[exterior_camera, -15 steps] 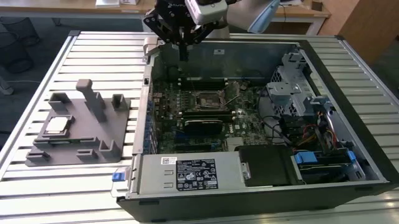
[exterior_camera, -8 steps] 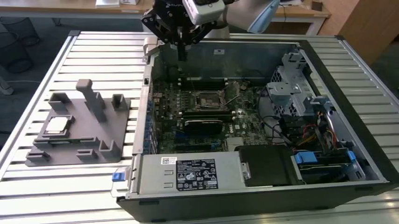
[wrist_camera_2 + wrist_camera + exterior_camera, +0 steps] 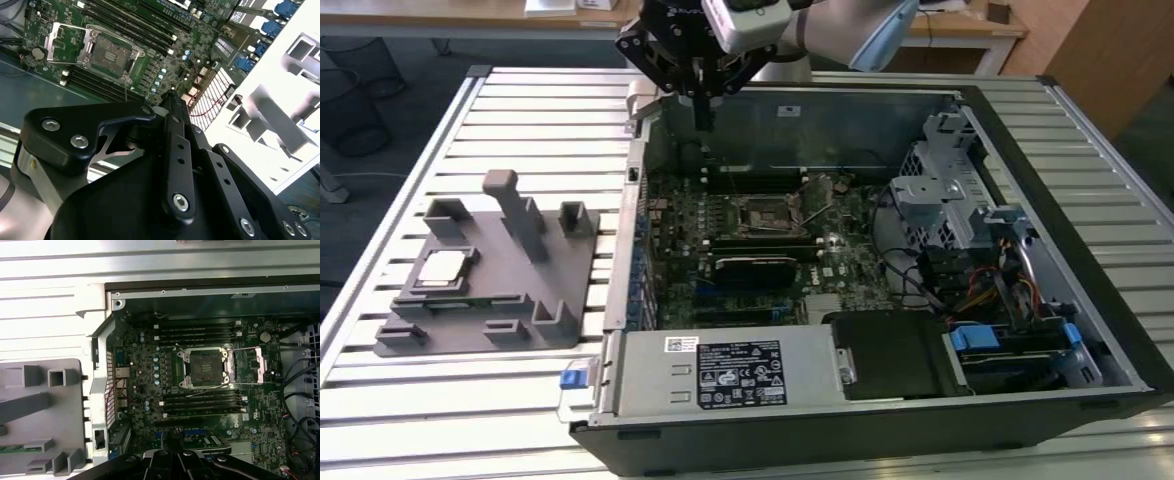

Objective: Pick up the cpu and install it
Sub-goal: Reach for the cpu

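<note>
– Gripper point(image 3: 703, 122) first: black, two-fingered, fingers pinched together, nothing held. Position?
– Slatted metal table point(image 3: 520, 110) carries the open dark computer case point(image 3: 854, 440). The gripper hangs above the motherboard, left of the cpu socket in the exterior view.
– Progress?
– Neither step done, I judge. Grey plastic fixture point(image 3: 520, 330) stands by the table's edge at the exterior view's left. On the green motherboard point(image 3: 854, 260), the black square socket frame point(image 3: 761, 213) lies open and empty. The small silver-topped square cpu point(image 3: 443, 267) rests on the fixture, well apart from the gripper.

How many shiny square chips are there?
1. The cpu lies on the grey holder at the exterior view's left, outside the computer case. The socket looks empty; more could be hidden elsewhere.
</note>
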